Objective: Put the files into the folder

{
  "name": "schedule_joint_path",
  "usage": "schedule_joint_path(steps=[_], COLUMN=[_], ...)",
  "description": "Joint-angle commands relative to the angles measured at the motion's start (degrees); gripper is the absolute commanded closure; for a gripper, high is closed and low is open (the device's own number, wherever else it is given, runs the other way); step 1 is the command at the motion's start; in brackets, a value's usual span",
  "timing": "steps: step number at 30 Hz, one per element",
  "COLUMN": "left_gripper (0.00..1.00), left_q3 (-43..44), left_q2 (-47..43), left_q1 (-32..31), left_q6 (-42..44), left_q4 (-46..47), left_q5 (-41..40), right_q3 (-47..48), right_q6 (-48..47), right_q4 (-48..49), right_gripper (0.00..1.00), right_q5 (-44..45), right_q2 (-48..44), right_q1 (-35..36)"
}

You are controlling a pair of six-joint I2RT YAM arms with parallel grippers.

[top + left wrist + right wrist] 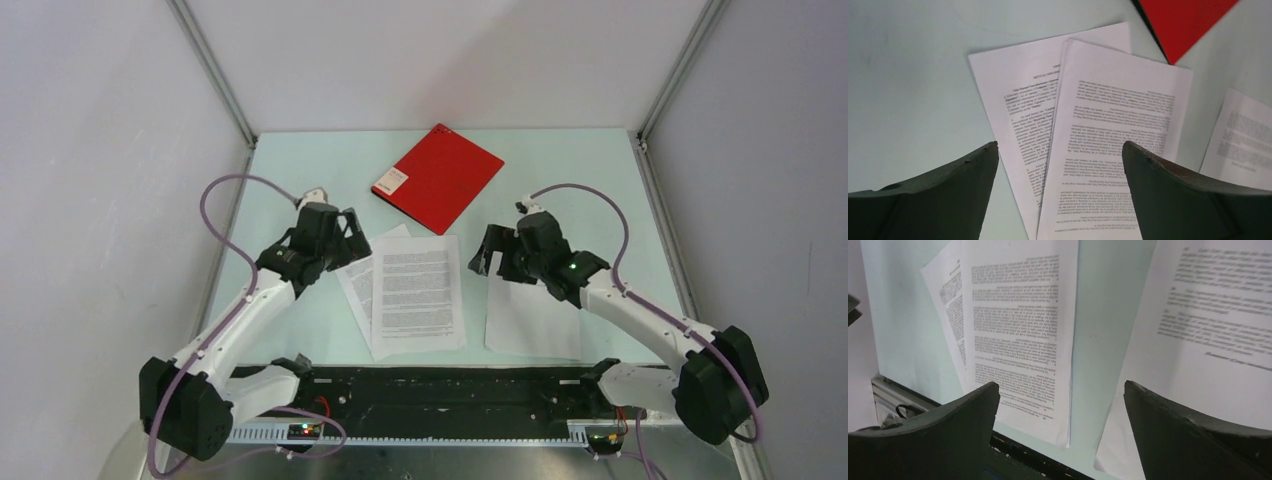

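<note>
The red folder (438, 177) lies closed at the back centre of the table, its white label (392, 180) at the left corner; a corner of the folder (1183, 20) shows in the left wrist view. The files are loose: a top sheet (416, 295) (1118, 125) (1018, 325) overlaps a skewed sheet (356, 285) (1018, 100) in the middle, and a single sheet (532, 320) (1243, 135) (1208, 340) lies to the right. My left gripper (350, 243) (1059, 145) hovers open above the middle sheets' left edge. My right gripper (486, 258) (1060, 385) hangs open between the middle sheets and the right sheet. Neither holds anything.
A black base rail (440, 395) (1023, 455) runs along the near table edge, just beyond the sheets' near ends. Aluminium frame posts (215, 70) and white walls close in the table on three sides. Purple cables (215, 215) loop off both arms.
</note>
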Motion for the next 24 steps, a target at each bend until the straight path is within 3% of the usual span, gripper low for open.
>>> schedule_joint_path(steps=[1,4,10,18,24], left_gripper=[0.02,0.02,0.02,0.02,0.02], left_q3=[-6.84,-12.73,-12.84,-9.66,-7.00], left_q2=[-1.98,-1.84,4.49,15.12,22.07], left_q1=[6.01,10.08,14.54,20.44,22.84], left_q6=[-10.29,-15.13,-13.67,-8.34,-4.32], left_q4=[4.80,11.56,18.32,22.53,26.80], left_q5=[4.16,7.37,8.38,11.89,19.40], right_q3=[0.09,0.20,0.94,1.42,1.40], right_q6=[1.40,2.81,3.89,3.82,2.65], right_q4=[4.72,7.97,12.84,17.69,20.58], right_gripper=[0.00,0.00,0.00,0.00,0.00], right_q5=[-1.80,-2.74,-3.48,-3.77,-4.13], right_q2=[3.89,7.60,16.34,22.84,24.73], right_q1=[4.51,7.44,10.59,6.99,3.66])
